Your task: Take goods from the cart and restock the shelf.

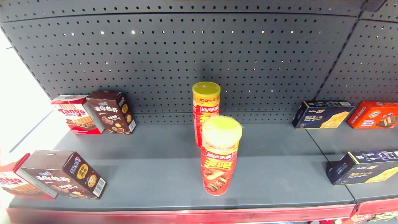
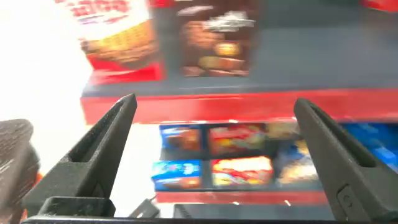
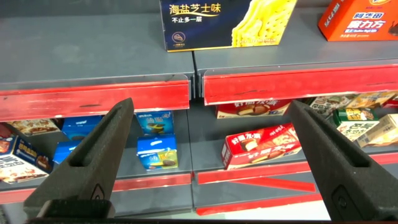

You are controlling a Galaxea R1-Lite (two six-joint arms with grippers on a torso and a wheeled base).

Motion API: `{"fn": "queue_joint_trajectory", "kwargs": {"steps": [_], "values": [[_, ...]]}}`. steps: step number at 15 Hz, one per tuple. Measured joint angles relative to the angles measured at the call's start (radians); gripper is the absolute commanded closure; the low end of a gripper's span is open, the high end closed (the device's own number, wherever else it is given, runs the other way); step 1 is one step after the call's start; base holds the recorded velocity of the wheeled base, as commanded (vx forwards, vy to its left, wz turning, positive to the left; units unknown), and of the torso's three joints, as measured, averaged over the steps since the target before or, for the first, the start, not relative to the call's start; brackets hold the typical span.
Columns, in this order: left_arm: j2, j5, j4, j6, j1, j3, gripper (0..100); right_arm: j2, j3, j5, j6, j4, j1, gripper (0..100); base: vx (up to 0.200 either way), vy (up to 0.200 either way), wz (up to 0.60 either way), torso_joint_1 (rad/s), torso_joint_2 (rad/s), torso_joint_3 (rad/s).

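Note:
Two red chip cans with yellow lids stand upright in the middle of the grey shelf (image 1: 273,174): one near the front (image 1: 219,155), one behind it by the pegboard (image 1: 205,109). My left gripper (image 2: 214,118) is open with nothing between its fingers, in front of the shelf's red edge, below a red wafer box (image 2: 118,40) and a brown cookie box (image 2: 214,40). My right gripper (image 3: 211,124) is open and holds nothing, facing the red shelf edge under a dark blue cracker box (image 3: 227,25).
Red wafer and brown cookie boxes sit at the shelf's left, back (image 1: 108,112) and front (image 1: 62,174). Dark blue boxes (image 1: 321,114) (image 1: 362,168) and an orange box (image 1: 374,114) lie at the right. Lower shelves hold blue and red packs (image 3: 261,146).

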Motion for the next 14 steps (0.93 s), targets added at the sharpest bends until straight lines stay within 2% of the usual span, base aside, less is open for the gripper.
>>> {"fn": "queue_joint_trajectory", "kwargs": {"steps": [2, 8, 11, 14], "values": [[0.0, -0.057, 0.006, 0.008, -0.004, -0.003, 0, 0.0, 0.0, 0.002, 0.0, 0.0, 0.0, 0, 0.0, 0.0, 0.0, 0.0, 0.0, 0.0], [0.0, -0.06, 0.008, 0.006, -0.007, -0.005, 0, 0.029, -0.025, 0.008, -0.012, -0.003, 0.033, 0, 0.0, 0.0, 0.0, 0.0, 0.0, 0.0], [0.0, -0.06, 0.008, 0.006, -0.007, -0.004, 0, 0.171, -0.157, 0.034, -0.003, -0.036, 0.051, 0, 0.0, 0.0, 0.0, 0.0, 0.0, 0.0], [0.001, -0.06, 0.007, 0.006, -0.005, -0.003, 0, 0.441, -0.337, 0.079, -0.012, -0.059, 0.143, 0, 0.0, 0.0, 0.0, 0.0, 0.0, 0.0]]}}
